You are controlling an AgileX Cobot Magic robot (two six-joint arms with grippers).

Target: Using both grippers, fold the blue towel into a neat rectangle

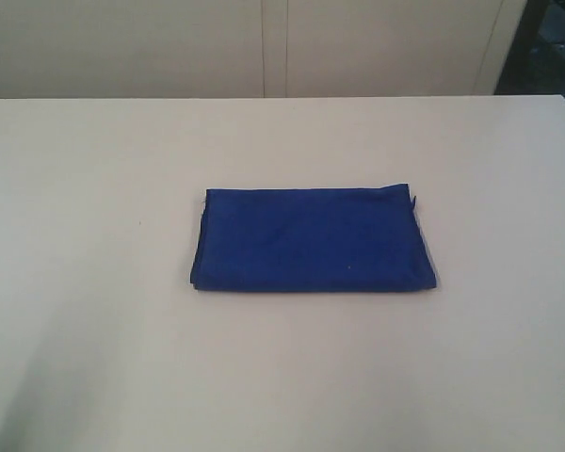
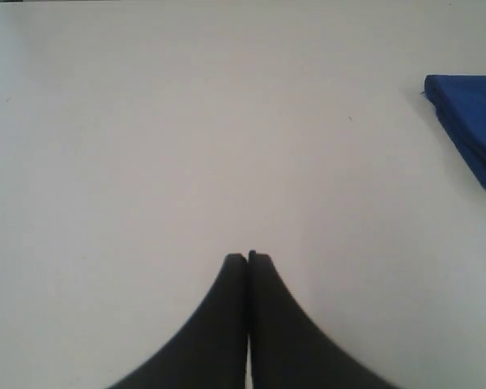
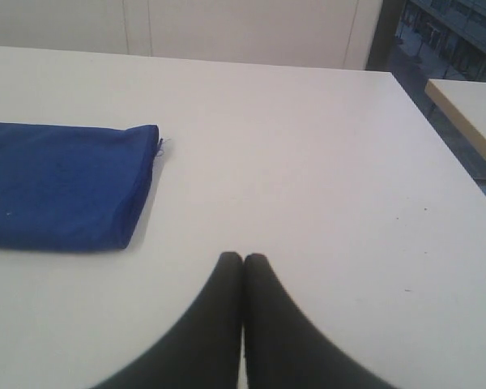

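On the white table, near its middle, lies the blue towel. It is folded into a flat, layered rectangle with its long sides running across the exterior view. The layer edges show along its left end and near side, and its far right corner is slightly uneven. Left fingers: two black tapered tips pressed together with no gap, holding nothing, over bare table and well apart from the towel, of which only one corner enters the left wrist view. Right fingers: likewise closed tip to tip and empty, over bare table near the towel's short end but not touching it. A loose thread sticks out from a corner of that end.
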